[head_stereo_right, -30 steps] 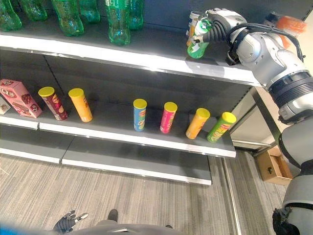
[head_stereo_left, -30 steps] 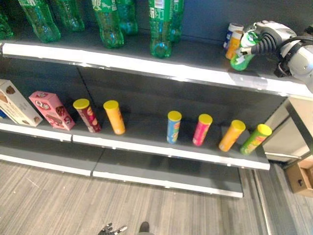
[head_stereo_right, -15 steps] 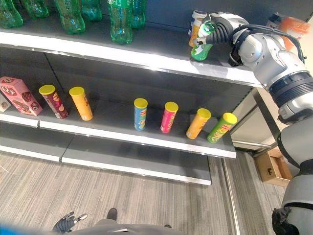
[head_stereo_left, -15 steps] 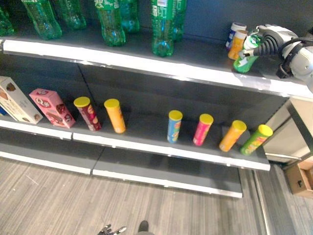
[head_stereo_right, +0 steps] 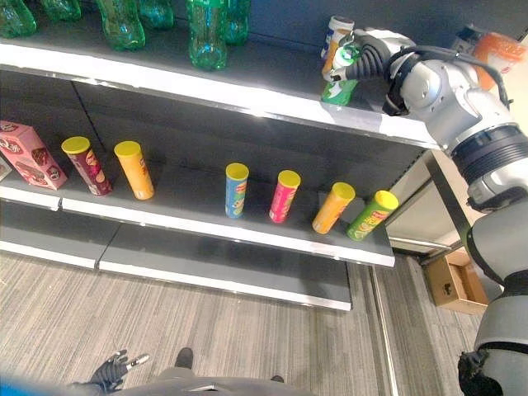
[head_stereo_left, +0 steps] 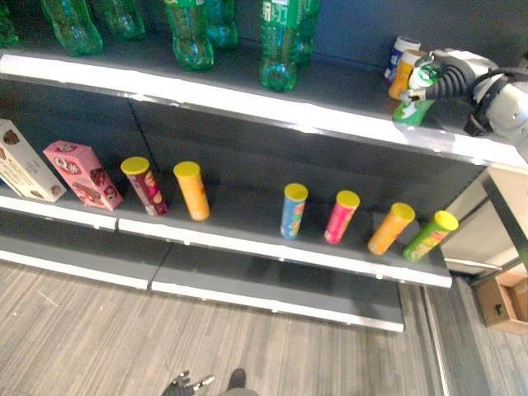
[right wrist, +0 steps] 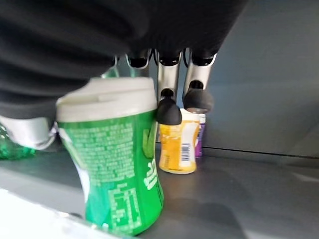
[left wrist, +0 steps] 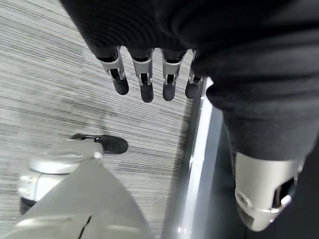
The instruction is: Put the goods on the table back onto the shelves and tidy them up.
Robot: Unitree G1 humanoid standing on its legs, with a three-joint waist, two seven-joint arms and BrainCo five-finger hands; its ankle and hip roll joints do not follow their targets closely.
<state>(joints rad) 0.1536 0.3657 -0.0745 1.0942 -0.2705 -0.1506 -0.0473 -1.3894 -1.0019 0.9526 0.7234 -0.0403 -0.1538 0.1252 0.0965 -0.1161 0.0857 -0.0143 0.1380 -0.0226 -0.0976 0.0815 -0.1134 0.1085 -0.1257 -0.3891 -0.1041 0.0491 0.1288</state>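
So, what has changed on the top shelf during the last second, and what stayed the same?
The right hand has brought the tilted green plastic container with a white lid down until it stands upright on the top shelf, near the front edge; the hand still holds it. The tube cans on the middle shelf and the hanging left hand stayed as before.

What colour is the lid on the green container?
White on the green container; right wrist view.

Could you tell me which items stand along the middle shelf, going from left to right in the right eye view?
Pink box → maroon can → orange can → blue can → pink can → tilted orange can → green can.
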